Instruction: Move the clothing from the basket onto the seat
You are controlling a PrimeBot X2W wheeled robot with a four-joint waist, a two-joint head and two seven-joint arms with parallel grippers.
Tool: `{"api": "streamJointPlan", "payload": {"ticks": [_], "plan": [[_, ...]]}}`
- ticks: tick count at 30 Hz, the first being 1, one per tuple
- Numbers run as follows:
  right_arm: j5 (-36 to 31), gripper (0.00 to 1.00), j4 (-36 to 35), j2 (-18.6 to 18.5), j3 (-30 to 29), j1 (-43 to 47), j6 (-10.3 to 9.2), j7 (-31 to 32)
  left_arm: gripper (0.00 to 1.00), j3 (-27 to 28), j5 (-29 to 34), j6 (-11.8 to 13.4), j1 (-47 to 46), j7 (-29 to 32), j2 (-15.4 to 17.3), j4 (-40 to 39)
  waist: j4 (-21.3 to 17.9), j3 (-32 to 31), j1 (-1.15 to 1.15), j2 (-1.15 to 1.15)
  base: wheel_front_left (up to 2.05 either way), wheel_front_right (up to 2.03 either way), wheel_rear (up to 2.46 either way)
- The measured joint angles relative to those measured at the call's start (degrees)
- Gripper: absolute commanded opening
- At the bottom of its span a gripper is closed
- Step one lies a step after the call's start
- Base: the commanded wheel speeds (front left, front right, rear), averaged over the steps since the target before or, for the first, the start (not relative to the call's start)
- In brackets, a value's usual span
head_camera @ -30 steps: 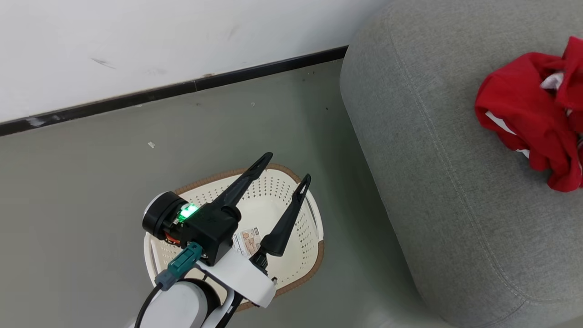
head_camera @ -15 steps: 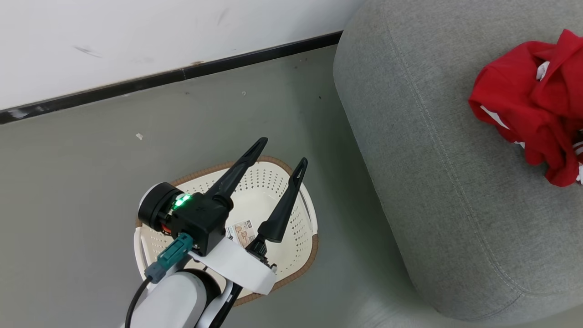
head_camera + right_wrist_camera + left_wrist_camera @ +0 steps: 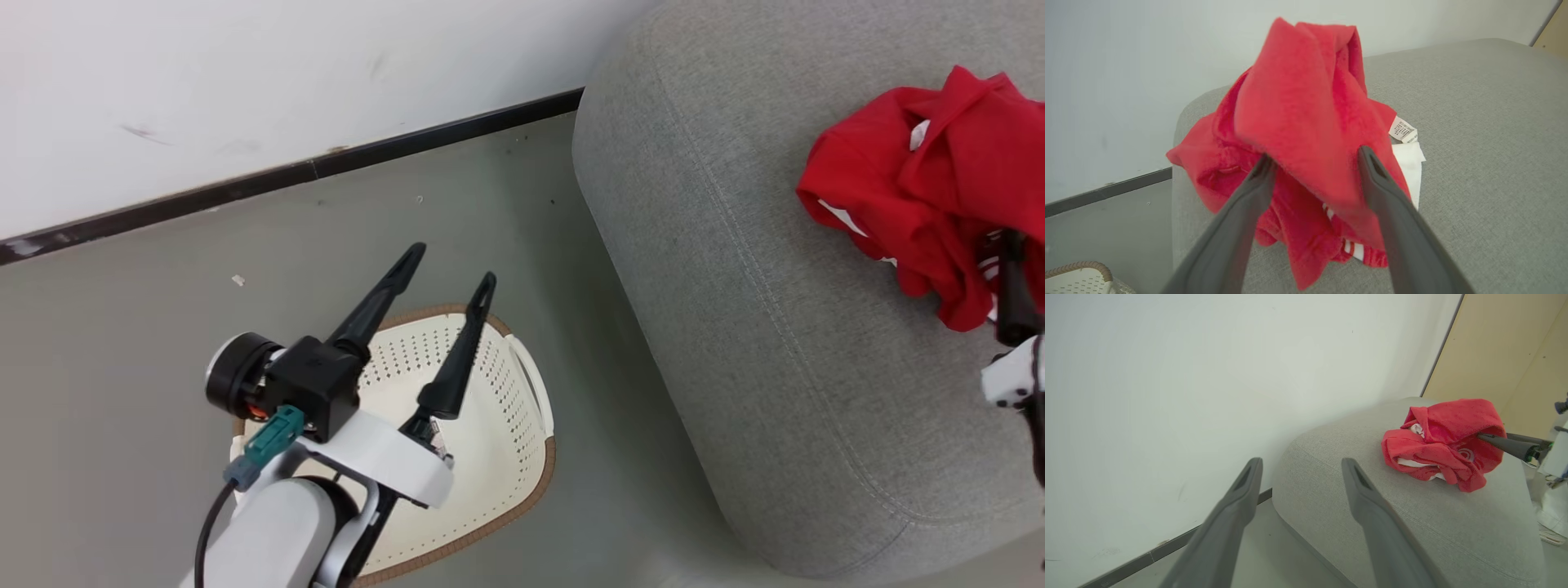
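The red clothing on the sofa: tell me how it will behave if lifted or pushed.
Probably floppy: the red clothing lies in crumpled folds on the sofa, so a lifted part would likely drape and trail. Probably light for its bulk, being loosely bunched fabric. A push would likely bunch it against the textured upholstery rather than slide it.

A white wall [image 3: 245, 82], black baseboard [image 3: 286, 175], grey-green floor [image 3: 122, 327], and a tan panel [image 3: 1506, 355], perhaps a door.
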Motion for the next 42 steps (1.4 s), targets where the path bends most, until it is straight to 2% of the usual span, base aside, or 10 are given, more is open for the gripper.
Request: {"api": "streamJointPlan", "payload": {"ticks": [13, 20, 29, 37, 42], "plan": [[-3.25, 1.0, -14.04, 2.47, 5.26, 5.32, 0.0, -0.07, 1.0, 5.39, -0.59, 2.56, 3.77, -3.5, 1.6, 3.28, -1.71, -3.84, 0.0, 0.0, 0.0, 0.0, 0.0], [-3.66, 1.0, -17.26, 4.42, 9.64, 6.52, 0.0, -0.24, 1.0, 8.47, -0.6, 4.86, 6.31, -6.28, 2.4, 4.75, -1.29, -6.25, 0.0, 0.0, 0.0, 0.0, 0.0], [-4.3, 1.0, -19.36, 7.21, 14.22, 6.54, 0.0, -0.25, 1.0, 13.01, -2.49, 8.33, 11.09, -8.31, 2.15, 5.82, 1.52, -8.91, 0.0, 0.0, 0.0, 0.0, 0.0], [-6.88, 1.0, -19.54, 8.49, 18.22, 6.56, 0.0, -0.26, 1.0, 16.06, -2.54, 10.55, 14.48, -9.29, 2.5, 7.46, 4.88, -11.1, 0.0, 0.0, 0.0, 0.0, 0.0], [-7.83, 1.0, -19.65, 9.64, 18.62, 6.76, 0.0, -0.26, 1.0, 17.42, -3.22, 11.47, 17.08, -9.73, 2.53, 8.84, 7.45, -12.7, 0.0, 0.0, 0.0, 0.0, 0.0]]}}
